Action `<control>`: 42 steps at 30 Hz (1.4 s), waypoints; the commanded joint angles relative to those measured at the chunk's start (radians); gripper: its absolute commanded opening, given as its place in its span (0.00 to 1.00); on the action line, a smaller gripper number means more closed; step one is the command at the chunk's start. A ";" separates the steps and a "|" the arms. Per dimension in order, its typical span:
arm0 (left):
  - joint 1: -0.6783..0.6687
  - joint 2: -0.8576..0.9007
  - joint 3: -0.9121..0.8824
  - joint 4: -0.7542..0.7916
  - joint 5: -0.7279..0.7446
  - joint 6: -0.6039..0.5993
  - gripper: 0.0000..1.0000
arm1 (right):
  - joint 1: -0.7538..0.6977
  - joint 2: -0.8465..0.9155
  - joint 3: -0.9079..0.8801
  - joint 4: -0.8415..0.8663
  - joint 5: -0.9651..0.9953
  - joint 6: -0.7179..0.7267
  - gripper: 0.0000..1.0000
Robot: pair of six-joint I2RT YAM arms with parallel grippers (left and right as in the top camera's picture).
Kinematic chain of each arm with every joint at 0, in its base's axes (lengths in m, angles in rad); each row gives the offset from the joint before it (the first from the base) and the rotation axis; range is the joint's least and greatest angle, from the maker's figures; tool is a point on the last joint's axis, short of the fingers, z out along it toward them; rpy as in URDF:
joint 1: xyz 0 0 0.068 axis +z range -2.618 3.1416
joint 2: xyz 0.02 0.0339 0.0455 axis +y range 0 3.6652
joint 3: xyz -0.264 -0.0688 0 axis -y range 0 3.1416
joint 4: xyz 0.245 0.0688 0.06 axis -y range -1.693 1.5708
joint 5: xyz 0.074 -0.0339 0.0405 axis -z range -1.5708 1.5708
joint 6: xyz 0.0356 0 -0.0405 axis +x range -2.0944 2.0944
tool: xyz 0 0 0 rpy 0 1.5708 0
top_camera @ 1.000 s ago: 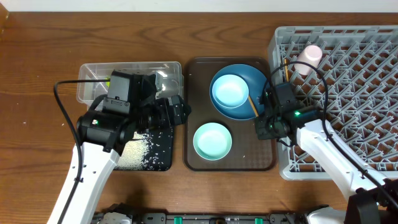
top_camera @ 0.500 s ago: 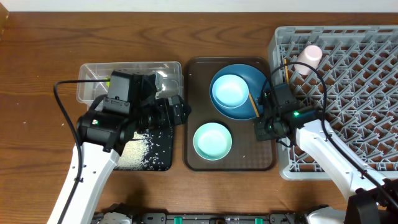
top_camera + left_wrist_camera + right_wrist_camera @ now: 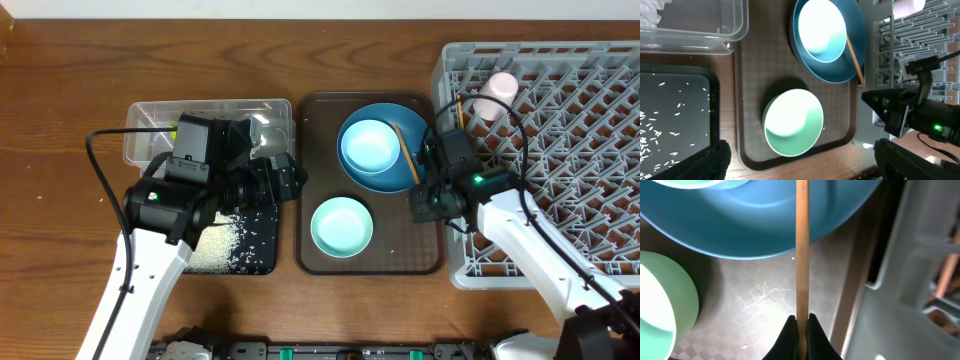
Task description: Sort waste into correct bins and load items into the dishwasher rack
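My right gripper (image 3: 428,196) is shut on a wooden chopstick (image 3: 801,245) that slants up over the rim of the large blue plate (image 3: 410,135). The small light-blue bowl (image 3: 368,146) sits on that plate. The pale green bowl (image 3: 341,226) stands in front of it. A pink cup (image 3: 496,94) and a second chopstick (image 3: 460,112) are in the grey dishwasher rack (image 3: 570,170). My left gripper (image 3: 800,162) is open and empty above the black tray (image 3: 262,255), which holds rice grains (image 3: 215,245). White tissue (image 3: 650,17) lies in the clear tub (image 3: 215,112).
The plate and bowls rest on a dark brown serving tray (image 3: 372,262) between the bins and the rack. The rack's near-left corner (image 3: 460,270) is right beside my right arm. A dark cable loops left of my left arm.
The chopstick in my right gripper has risen and shifted a little toward the far side over the blue plate. The left arm has not moved.
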 commanded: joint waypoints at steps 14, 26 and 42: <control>0.003 0.003 0.000 -0.003 -0.010 0.006 0.95 | -0.060 -0.092 0.154 -0.117 0.107 0.010 0.01; 0.003 0.003 0.000 -0.003 -0.010 0.006 0.94 | -0.178 -0.150 0.161 -0.175 0.107 0.001 0.01; 0.003 0.003 0.000 -0.003 -0.010 0.006 0.94 | -0.196 -0.119 0.156 -0.178 0.108 -0.013 0.01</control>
